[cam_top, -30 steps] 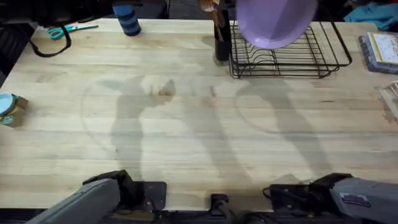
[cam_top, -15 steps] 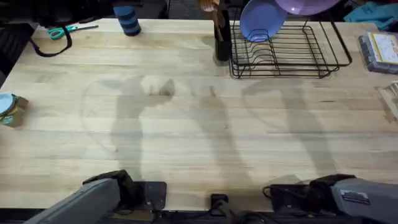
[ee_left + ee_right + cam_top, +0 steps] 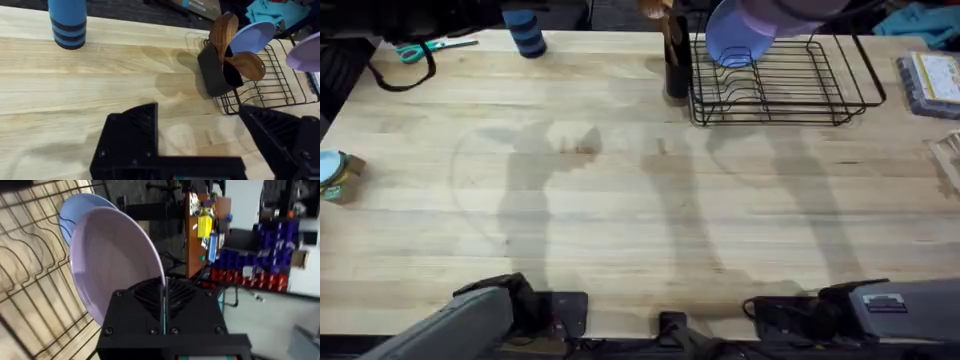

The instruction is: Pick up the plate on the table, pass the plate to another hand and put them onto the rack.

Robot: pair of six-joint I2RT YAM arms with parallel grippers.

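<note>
From your overhead camera, the lavender plate (image 3: 785,12) hangs at the far edge of the view above the black wire rack (image 3: 790,85), overlapping the upper rim of the bluer periwinkle plate (image 3: 732,42) that already stands in the rack's slots at its left end. A dark utensil cup (image 3: 677,68) sits just beside the rack's left side, and a blue striped cup (image 3: 525,32) stands near the far edge of the table (image 3: 620,200), well apart from the rack. Scissors with teal handles (image 3: 425,47) lie toward the far left corner. Both arm bases rest at the near edge. In your left wrist view, the left gripper (image 3: 205,145) hangs high over bare wood with its two black fingers spread wide and nothing between them; beyond it you see the utensil cup holding wooden spoons (image 3: 232,47), the rack, the periwinkle plate and a slice of the lavender plate at the frame's edge. In your right wrist view, the right gripper (image 3: 163,307) is clamped on the lavender plate's rim, the two fingers pressed together with the thin edge pinched between them. The plate is held on edge, tilted, over the rack's wires, with the periwinkle plate just behind it.
</note>
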